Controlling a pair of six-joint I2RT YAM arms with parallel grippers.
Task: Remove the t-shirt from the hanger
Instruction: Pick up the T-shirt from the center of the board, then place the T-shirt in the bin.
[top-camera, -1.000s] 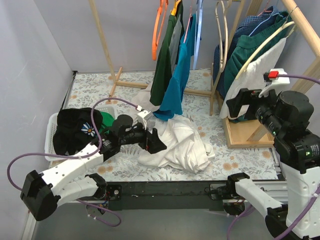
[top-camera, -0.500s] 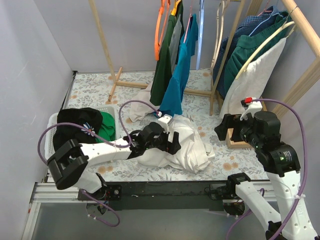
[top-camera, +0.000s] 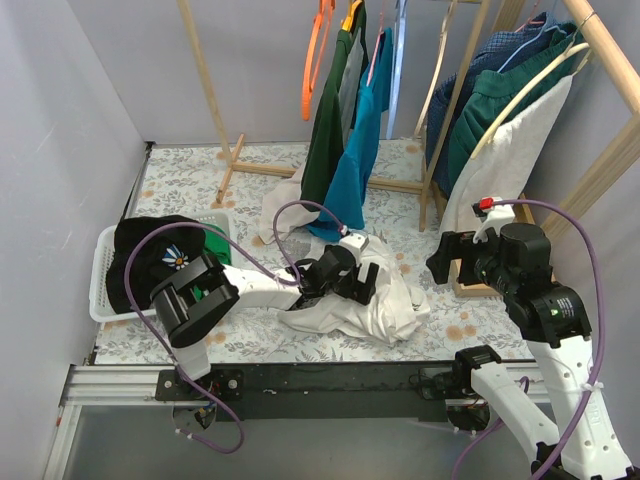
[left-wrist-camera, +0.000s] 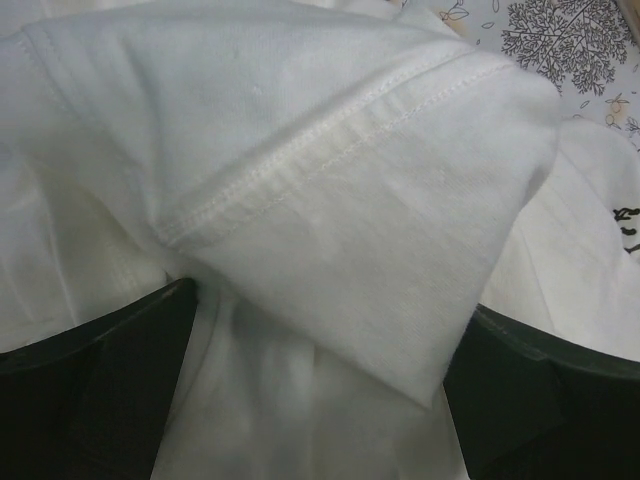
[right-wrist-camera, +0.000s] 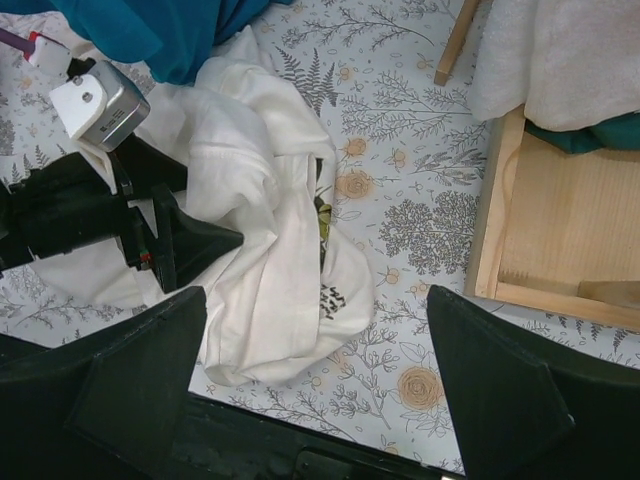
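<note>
Not done yet: white t-shirt (top-camera: 385, 300) is in a crumpled heap on the table (top-camera: 180, 170), near centre, with no hanger visible in it, though folds could hide one. Left gripper (top-camera: 358, 283) is down on the heap, jaws wide, a sleeve hem (left-wrist-camera: 350, 200) lying between them but not pinched. Right gripper (right-wrist-camera: 315, 300) hovers above to the right, jaws wide, empty. Left to do: grip the tee and move it. Count: one loose tee, one basket (top-camera: 100, 290) far left, one bare orange hanger (top-camera: 312, 60).

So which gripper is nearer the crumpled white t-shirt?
Left. The left gripper is on the white t-shirt, fabric between its open jaws; the right gripper hangs clear, to its right.
</note>
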